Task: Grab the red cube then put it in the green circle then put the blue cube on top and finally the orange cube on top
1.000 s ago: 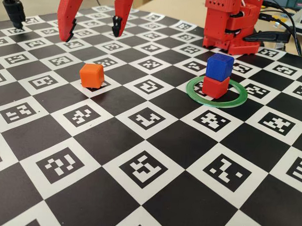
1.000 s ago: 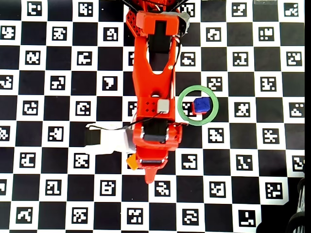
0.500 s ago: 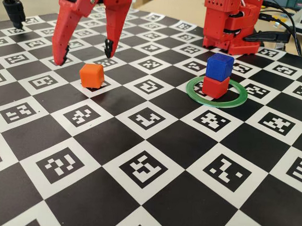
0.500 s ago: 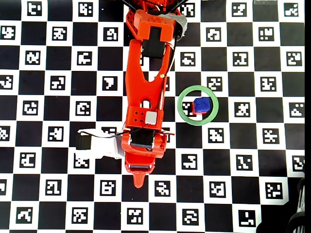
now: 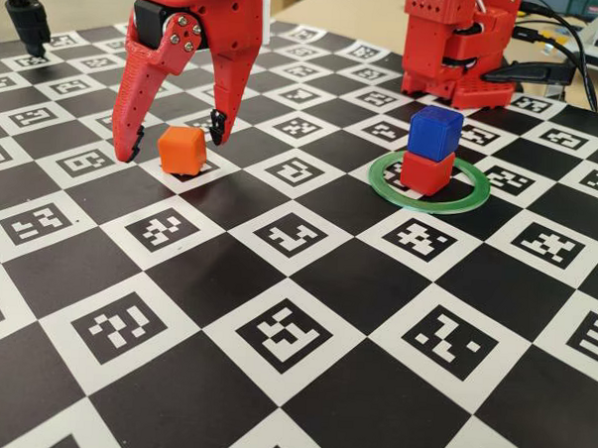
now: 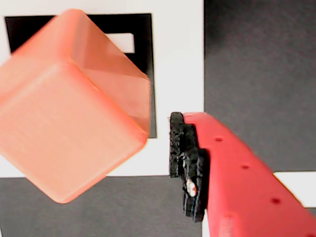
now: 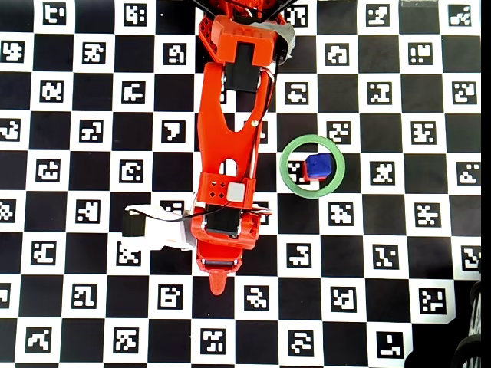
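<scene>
The orange cube (image 5: pixel 182 150) sits on the checkered marker board (image 5: pixel 304 333), left of centre in the fixed view and well apart from the green circle (image 5: pixel 429 182), where the blue cube (image 5: pixel 435 133) already rests on the red cube (image 5: pixel 426 171). That leaves 1 cube to stack. The gripper (image 5: pixel 171 148) is spread apart, with 1 finger tip just left of the orange cube and the other just right and a little behind it, neither visibly touching. In the wrist view the orange cube (image 6: pixel 74 101) looks turned diagonally to the padded finger (image 6: pixel 190 163), so the jaws seem likely to meet corners, not flat faces. A good grasp would probably need the tips low around the cube's middle and a slow closing, letting the cube square itself between the pads. Then a straight lift should clear the board. In the overhead view the arm hides the cube.
</scene>
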Robot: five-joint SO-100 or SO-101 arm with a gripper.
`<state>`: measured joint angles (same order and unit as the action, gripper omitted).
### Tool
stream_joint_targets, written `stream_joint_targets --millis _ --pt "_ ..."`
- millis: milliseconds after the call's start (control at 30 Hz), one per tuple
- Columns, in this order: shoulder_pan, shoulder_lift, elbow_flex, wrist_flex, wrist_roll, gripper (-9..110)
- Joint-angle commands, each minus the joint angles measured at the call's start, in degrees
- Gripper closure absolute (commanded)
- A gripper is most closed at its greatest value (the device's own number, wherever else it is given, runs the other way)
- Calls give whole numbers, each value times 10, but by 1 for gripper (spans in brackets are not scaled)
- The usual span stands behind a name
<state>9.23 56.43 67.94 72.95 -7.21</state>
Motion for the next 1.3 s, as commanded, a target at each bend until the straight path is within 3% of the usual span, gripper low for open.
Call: stream_joint_targets --millis 0,733,1267 --pt "10 11 -5 -9 -4 55" --pt "7 7 3 -11 14 55" --pt "7 5 -1 -9 114 56"
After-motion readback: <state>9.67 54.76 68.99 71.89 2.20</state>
